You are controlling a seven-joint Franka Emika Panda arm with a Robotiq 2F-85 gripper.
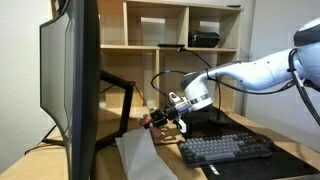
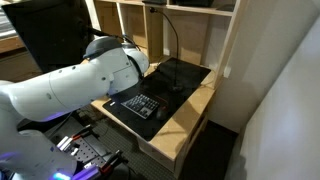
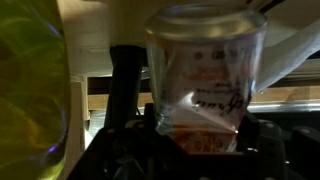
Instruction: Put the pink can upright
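My gripper is clamped on the pink can, seemingly just above the desk at 9 o'clock of the keyboard. In the wrist view the can's long axis runs 12 to 6, pale end at 12. Released tilted, it could topple, or it could bump the yellow bottle.

Reddish lettering runs across the pink can in the wrist view, perhaps in two short lines, but it is too blurred to read. Key legends on the keyboard are too small to read.
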